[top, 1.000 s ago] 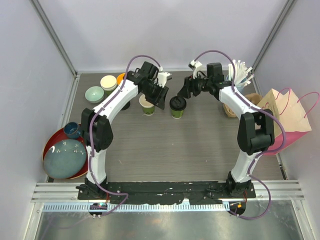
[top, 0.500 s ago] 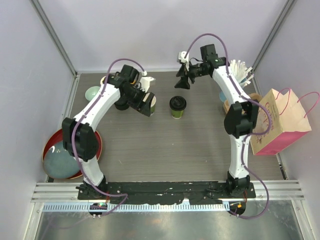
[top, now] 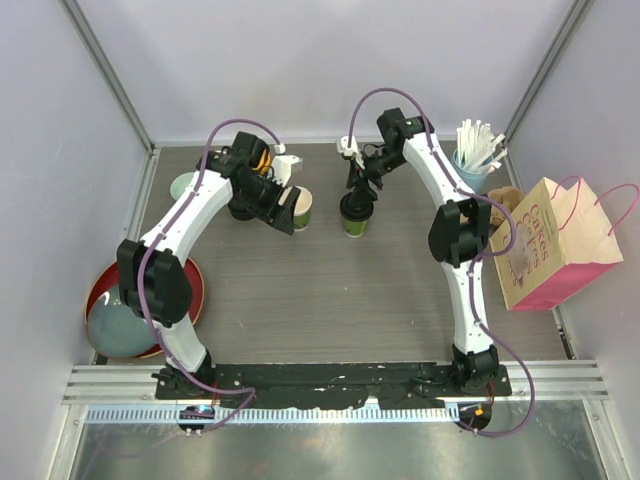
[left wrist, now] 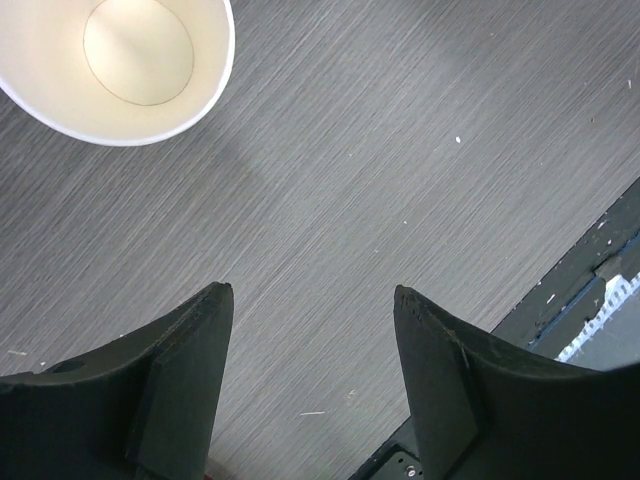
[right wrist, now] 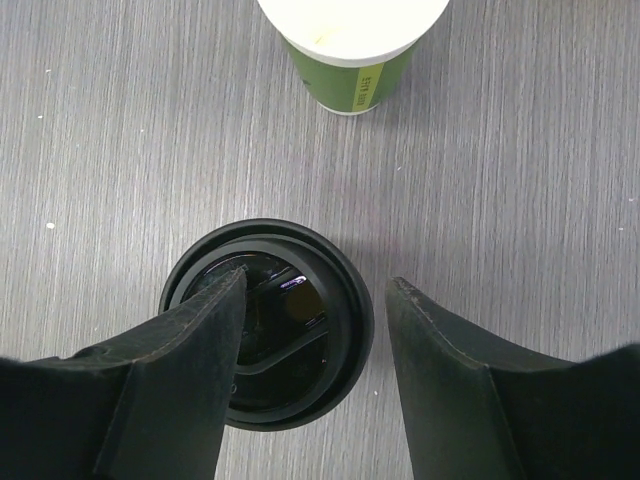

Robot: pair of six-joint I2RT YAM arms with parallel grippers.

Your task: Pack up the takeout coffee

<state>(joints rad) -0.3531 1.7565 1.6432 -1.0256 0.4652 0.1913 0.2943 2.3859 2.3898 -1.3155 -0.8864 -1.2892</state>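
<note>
Two dark-green takeout coffee cups stand at the back middle of the table. One cup (top: 301, 212) (left wrist: 150, 60) (right wrist: 352, 50) has no lid and is white inside. The other cup (top: 355, 218) carries a round black lid (right wrist: 268, 325). My left gripper (top: 284, 207) (left wrist: 312, 291) is open just left of the lidless cup, and only bare table shows between its fingers. My right gripper (top: 358, 188) (right wrist: 316, 277) points at a slant over the lidded cup. It is open, its left finger is over the lid, and it holds nothing.
A pink paper bag (top: 555, 245) lies at the right edge. A light-blue cup of white straws (top: 474, 152) stands at the back right. A pale green bowl (top: 185, 187) and a red tray (top: 105, 280) with a blue plate sit at the left.
My left arm swung left and its jaws opened wider beside the lidless cup. My right gripper moved down a little over the lidded cup.
</note>
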